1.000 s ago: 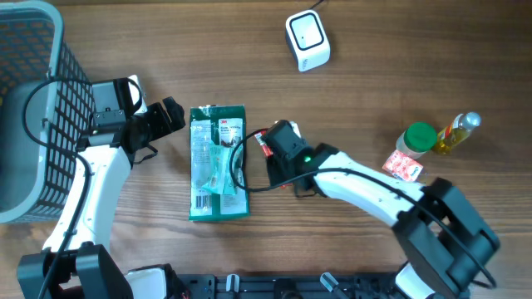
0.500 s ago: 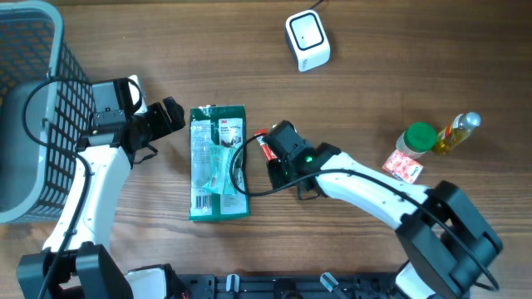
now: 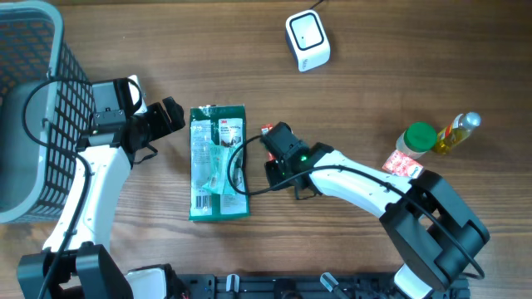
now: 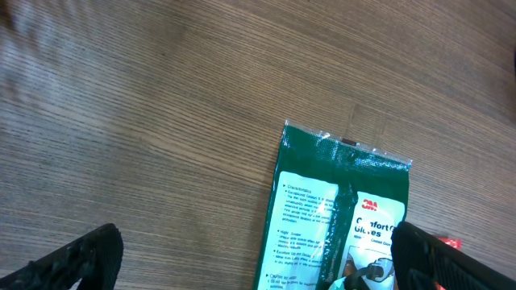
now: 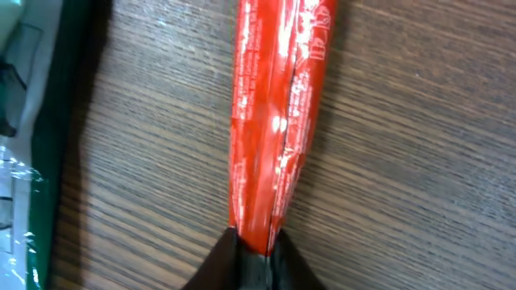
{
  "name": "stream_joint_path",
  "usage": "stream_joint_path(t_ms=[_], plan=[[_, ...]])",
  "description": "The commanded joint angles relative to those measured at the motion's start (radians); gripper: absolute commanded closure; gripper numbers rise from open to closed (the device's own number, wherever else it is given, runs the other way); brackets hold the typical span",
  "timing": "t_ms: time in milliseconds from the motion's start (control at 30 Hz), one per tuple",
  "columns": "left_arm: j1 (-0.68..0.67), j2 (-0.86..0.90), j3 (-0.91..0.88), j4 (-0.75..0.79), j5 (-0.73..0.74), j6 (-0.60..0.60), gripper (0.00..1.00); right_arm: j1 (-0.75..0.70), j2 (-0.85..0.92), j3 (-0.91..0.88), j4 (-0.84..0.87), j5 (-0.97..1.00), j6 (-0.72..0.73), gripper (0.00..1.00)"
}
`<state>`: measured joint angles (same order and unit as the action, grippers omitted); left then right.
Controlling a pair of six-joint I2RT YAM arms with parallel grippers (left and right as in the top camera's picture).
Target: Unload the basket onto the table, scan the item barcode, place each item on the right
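Closing since a second ago, the right gripper (image 5: pixel 254 246) jaws now pinch the slim red foil sachet (image 5: pixel 274 121), flat on the wooden worktop (image 3: pixel 374 83) beside the green glove packet (image 3: pixel 218 162). The grasp is in hand. Next, I judge: lift it and present its barcode to the white box scanner (image 3: pixel 307 40). The left gripper (image 4: pixel 262 264) jaws are spread, holding nothing.

Glossy crinkled plastic red packet (image 5: pixel 274 121), shiny film green pack (image 3: pixel 218 162), matt grained wooden table (image 3: pixel 374 91)

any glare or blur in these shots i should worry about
Right wrist view: white glare streaks on the shiny red foil packet, its print soft; left wrist view: upper left corner of the brown wooden table smeared, green glove package readable; overhead view: even light, mild sheen on that package.
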<state>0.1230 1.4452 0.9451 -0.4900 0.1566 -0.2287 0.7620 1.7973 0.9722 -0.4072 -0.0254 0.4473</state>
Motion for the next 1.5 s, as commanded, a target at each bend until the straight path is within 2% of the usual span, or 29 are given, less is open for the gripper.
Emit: stream_joint_path(t_ms=[0, 133, 300, 400, 500, 600, 867, 1033, 1067, 1267, 1400, 1467], plan=[[0.005, -0.004, 0.005, 0.002, -0.009, 0.019, 0.0, 0.0, 0.024, 0.002, 0.018, -0.029, 0.001, 0.96], [0.005, -0.004, 0.005, 0.002, -0.009, 0.019, 0.0, -0.002, 0.016, 0.012, 0.011, -0.029, -0.023, 0.96], [0.005, -0.004, 0.005, 0.002, -0.009, 0.019, 0.0, -0.018, -0.135, 0.048, -0.08, -0.029, -0.225, 0.96], [0.005, -0.004, 0.005, 0.002, -0.009, 0.019, 0.0, -0.032, -0.253, 0.048, -0.123, -0.117, -0.438, 0.96], [0.005, -0.004, 0.005, 0.002, -0.009, 0.019, 0.0, -0.051, -0.351, 0.048, -0.185, -0.394, -0.745, 0.96], [0.005, -0.004, 0.005, 0.002, -0.009, 0.019, 0.0, -0.074, -0.419, 0.048, -0.256, -0.493, -0.902, 0.96], [0.005, -0.004, 0.005, 0.002, -0.009, 0.019, 0.0, -0.154, -0.521, 0.048, -0.435, -0.581, -1.129, 0.96], [0.005, -0.004, 0.005, 0.002, -0.009, 0.019, 0.0, -0.161, -0.538, 0.048, -0.441, -0.601, -1.151, 0.96], [0.005, -0.004, 0.005, 0.002, -0.009, 0.019, 0.0, -0.161, -0.536, 0.048, -0.434, -0.567, -1.141, 0.96], [0.005, -0.004, 0.005, 0.002, -0.009, 0.019, 0.0, -0.161, -0.525, 0.056, -0.319, 0.006, -0.894, 0.96], [0.005, -0.004, 0.005, 0.002, -0.009, 0.019, 0.0, -0.161, -0.525, 0.139, -0.237, 0.311, -0.906, 0.96], [0.005, -0.004, 0.005, 0.002, -0.009, 0.019, 0.0, -0.161, -0.525, 0.214, -0.201, 0.439, -1.027, 0.96]])
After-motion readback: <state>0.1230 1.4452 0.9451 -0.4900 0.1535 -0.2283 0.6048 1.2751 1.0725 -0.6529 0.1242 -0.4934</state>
